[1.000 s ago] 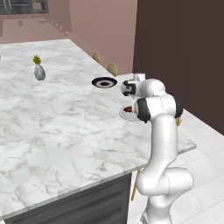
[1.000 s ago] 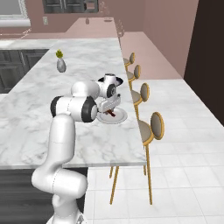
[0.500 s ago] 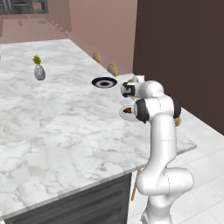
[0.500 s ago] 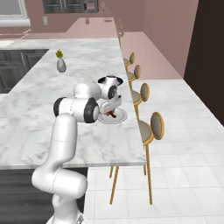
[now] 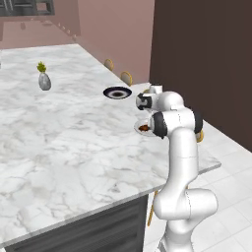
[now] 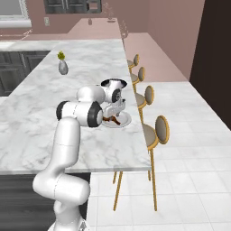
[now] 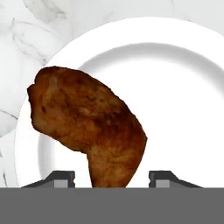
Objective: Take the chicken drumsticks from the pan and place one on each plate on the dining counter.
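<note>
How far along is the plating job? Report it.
Nearly done on one: the reddish-brown drumstick lies over the white plate, between the hand's parted fingertips. Left: withdrawing, then serving the dark plate, which looks bare.

Arm rises from lower left, bends over the marble counter (image 6: 40, 113); gripper (image 6: 115, 110) points down over a pale plate (image 6: 122, 121) nr the counter's right edge; reddish-brown drumstick (image 6: 109, 119) lies on that plate, just under the hand; can't tell how wide the jaws stand. Dark plate (image 6: 112, 83) sits further back, partly behind the arm's wrist. Small grey vase (image 6: 62, 66) w/ yellow-green sprig stands well apart, far side of counter. Four stools (image 6: 157, 132) w/ yellow rims line the right edge; dark cabinets (image 6: 13, 70) at upper left.
</note>
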Motion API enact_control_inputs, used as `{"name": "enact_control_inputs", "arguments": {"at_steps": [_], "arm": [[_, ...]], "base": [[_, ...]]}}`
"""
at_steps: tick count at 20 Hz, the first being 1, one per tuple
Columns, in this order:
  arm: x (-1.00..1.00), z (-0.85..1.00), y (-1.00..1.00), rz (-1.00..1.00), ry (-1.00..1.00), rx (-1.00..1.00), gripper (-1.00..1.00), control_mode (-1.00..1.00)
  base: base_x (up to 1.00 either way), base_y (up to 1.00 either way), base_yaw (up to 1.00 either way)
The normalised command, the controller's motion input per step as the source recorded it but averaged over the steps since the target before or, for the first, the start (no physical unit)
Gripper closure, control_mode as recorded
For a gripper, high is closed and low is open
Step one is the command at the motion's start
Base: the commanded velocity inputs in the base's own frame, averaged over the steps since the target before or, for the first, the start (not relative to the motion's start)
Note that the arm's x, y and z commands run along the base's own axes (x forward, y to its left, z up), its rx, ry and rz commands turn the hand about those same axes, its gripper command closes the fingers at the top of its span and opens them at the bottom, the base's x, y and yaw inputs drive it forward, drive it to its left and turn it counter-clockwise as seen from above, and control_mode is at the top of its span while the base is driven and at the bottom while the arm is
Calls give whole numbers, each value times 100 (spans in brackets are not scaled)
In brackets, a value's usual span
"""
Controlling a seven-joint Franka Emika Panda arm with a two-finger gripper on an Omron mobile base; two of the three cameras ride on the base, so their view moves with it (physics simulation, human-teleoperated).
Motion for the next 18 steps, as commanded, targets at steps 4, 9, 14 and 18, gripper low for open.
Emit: {"name": "enact_control_inputs", "arguments": {"at_steps": [4, 9, 14, 18], "arm": [[0, 0, 0, 0, 0, 0, -100, -100], [0, 2, 0, 0, 0, 0, -100, -100], [-27, 61, 0, 0, 0, 0, -100, -100], [-80, 52, 17, -14, 0, 0, -100, -100]], "base": [[0, 0, 0], [0, 0, 0], [0, 0, 0], [0, 0, 0]]}}
